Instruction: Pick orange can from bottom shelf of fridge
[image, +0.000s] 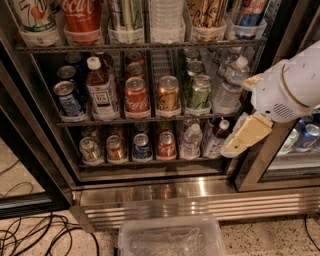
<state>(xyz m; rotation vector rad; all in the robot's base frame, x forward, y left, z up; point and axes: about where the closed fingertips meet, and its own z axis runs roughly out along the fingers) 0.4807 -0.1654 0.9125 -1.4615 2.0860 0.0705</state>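
Note:
The fridge (45, 130) stands open in front of me. Its bottom shelf (150, 161) holds a row of drinks behind clear lane fronts. The orange can (116, 148) stands second from the left, between a greenish can (90, 149) and a blue can (141, 146). A red can (166, 144), a water bottle (191, 141) and a dark bottle (216, 137) follow to the right. My gripper (243, 136), cream-coloured on a white arm (287, 87), hangs at the right end of the bottom shelf, in front of the dark bottle and well right of the orange can.
The middle shelf holds a similar bronze can (168, 92), a red cola can (136, 95), bottles and other cans. The glass door (292, 150) stands at the right behind the arm. A clear plastic bin (170, 235) and cables (35, 235) lie on the floor below the ribbed steel base (200, 202).

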